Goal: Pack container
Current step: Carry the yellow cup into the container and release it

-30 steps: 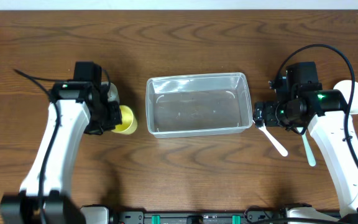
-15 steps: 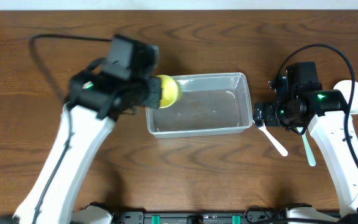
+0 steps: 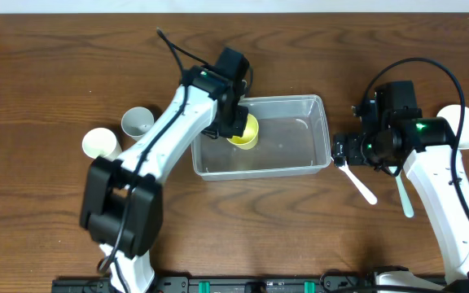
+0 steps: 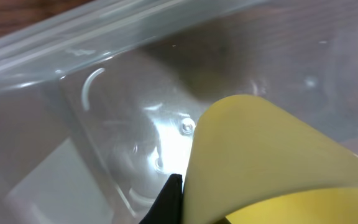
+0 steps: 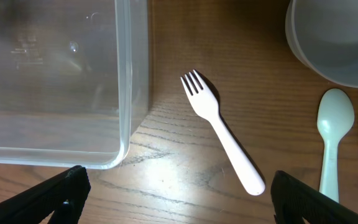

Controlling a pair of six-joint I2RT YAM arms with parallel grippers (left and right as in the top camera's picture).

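The clear plastic container (image 3: 287, 140) sits in the middle of the table. My left gripper (image 3: 236, 124) is shut on a yellow cup (image 3: 245, 132) and holds it inside the container's left part. In the left wrist view the yellow cup (image 4: 272, 155) fills the lower right, one black finger (image 4: 169, 200) lies against its side, and the container's wall (image 4: 73, 68) is behind. My right gripper (image 3: 344, 151) is open and empty just right of the container. In the right wrist view it (image 5: 179, 199) hovers over the table by the container's corner (image 5: 129, 81).
A white fork (image 3: 358, 182) (image 5: 224, 135) and a pale spoon (image 3: 403, 195) (image 5: 334, 134) lie right of the container. A white bowl (image 3: 468, 126) (image 5: 334, 43) stands at the far right. A grey cup (image 3: 138, 122) and a white cup (image 3: 98, 143) stand at the left.
My left arm has carried the yellow cup from left of the container rightward into it. The two cups at the left are now uncovered. The right arm has not moved.
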